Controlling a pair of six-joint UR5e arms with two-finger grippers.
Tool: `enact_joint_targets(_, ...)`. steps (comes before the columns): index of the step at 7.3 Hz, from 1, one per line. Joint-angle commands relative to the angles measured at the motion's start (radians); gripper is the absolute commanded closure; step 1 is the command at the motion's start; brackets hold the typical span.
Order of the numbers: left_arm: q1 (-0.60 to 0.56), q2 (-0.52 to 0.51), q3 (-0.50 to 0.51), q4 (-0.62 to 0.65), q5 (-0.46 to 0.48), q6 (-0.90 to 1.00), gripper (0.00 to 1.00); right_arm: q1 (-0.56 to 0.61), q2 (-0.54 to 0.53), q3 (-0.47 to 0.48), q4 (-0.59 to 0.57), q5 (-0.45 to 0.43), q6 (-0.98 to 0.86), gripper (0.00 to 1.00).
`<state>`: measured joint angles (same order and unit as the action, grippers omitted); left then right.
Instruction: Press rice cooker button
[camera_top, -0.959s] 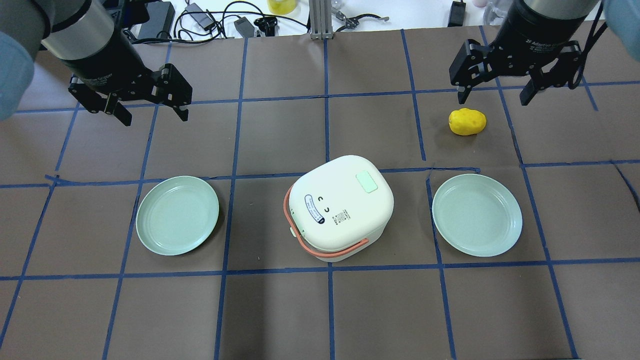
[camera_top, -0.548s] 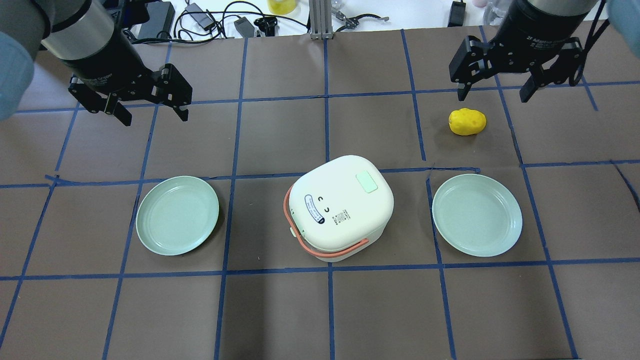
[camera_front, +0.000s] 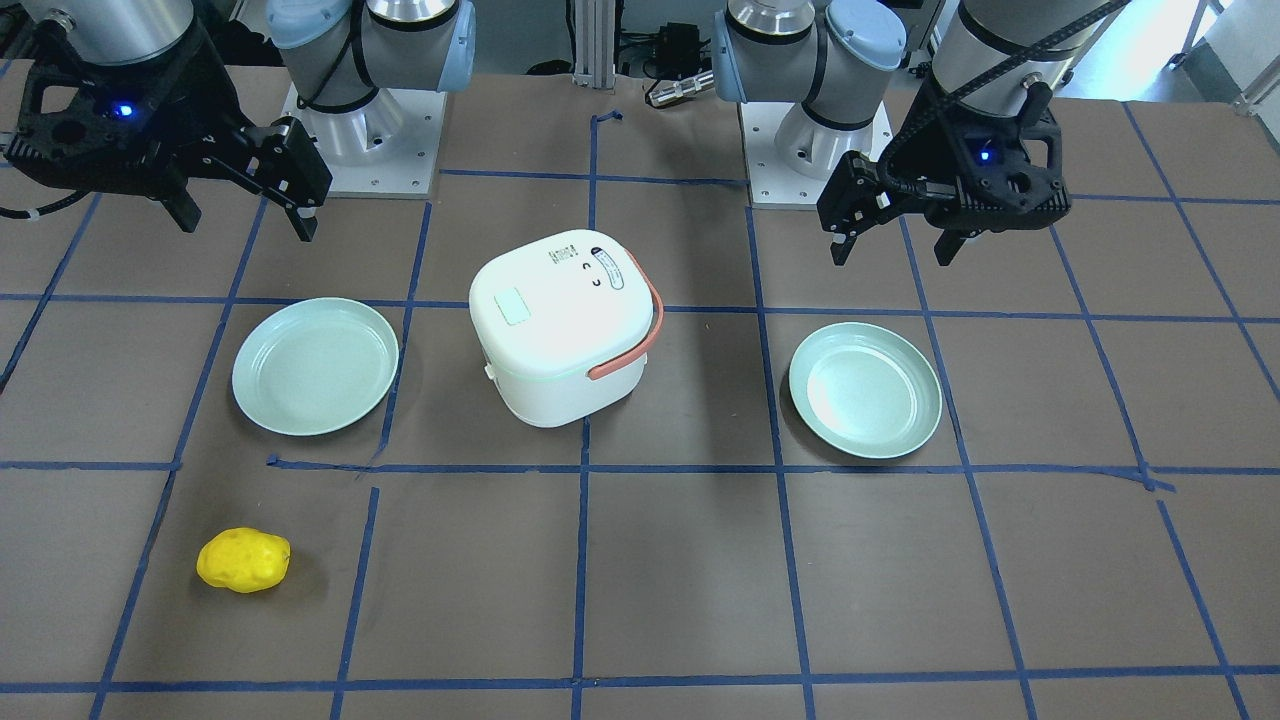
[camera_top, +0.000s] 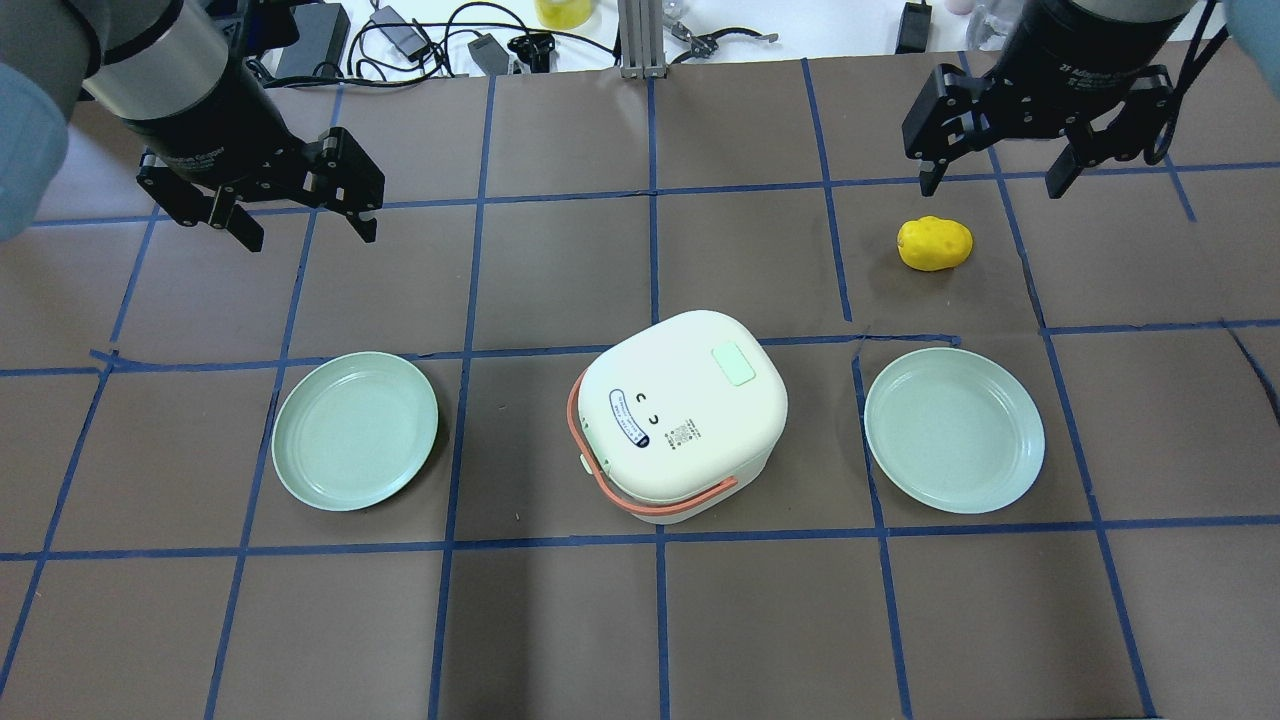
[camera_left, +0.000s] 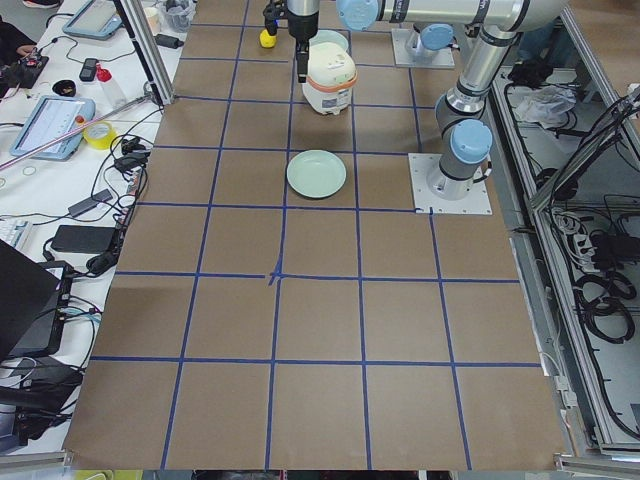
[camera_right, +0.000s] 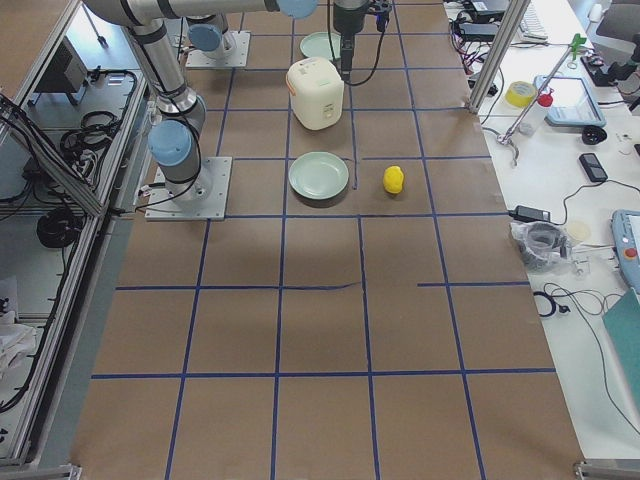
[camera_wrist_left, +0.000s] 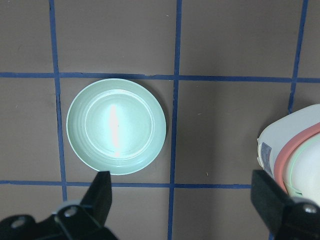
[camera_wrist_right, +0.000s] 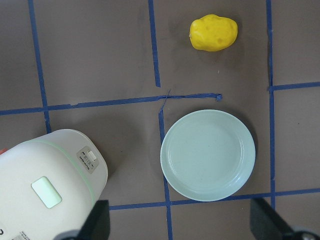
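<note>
A white rice cooker (camera_top: 682, 415) with an orange handle stands at the table's middle, also in the front view (camera_front: 562, 325). Its button (camera_top: 733, 364) is a pale mint rounded rectangle in the lid's top, also in the front view (camera_front: 513, 306) and the right wrist view (camera_wrist_right: 46, 192). My left gripper (camera_top: 306, 230) is open and empty, high over the table far left of the cooker. My right gripper (camera_top: 1000, 188) is open and empty, high at the far right, beyond a yellow potato (camera_top: 934, 243).
Two pale green plates lie either side of the cooker, one on the left (camera_top: 355, 430) and one on the right (camera_top: 954, 429). Cables and small devices (camera_top: 440, 40) lie along the table's far edge.
My right gripper has risen slightly. The left gripper, cooker and plates have not moved.
</note>
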<state>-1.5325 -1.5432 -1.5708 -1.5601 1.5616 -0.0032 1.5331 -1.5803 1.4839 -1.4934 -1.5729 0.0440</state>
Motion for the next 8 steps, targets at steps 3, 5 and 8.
enact_joint_targets(3,0.0,0.0,0.0,0.0,0.0,-0.001,0.0,-0.002,0.006,0.009,-0.001,-0.004,0.01,0.0)
enact_joint_targets(5,0.0,0.0,0.0,0.0,0.0,0.0,0.0,-0.001,0.006,0.01,-0.004,-0.006,0.007,0.0)
enact_joint_targets(8,0.0,0.0,0.0,0.0,0.0,-0.001,0.0,0.002,0.006,0.007,-0.01,0.001,-0.001,0.16)
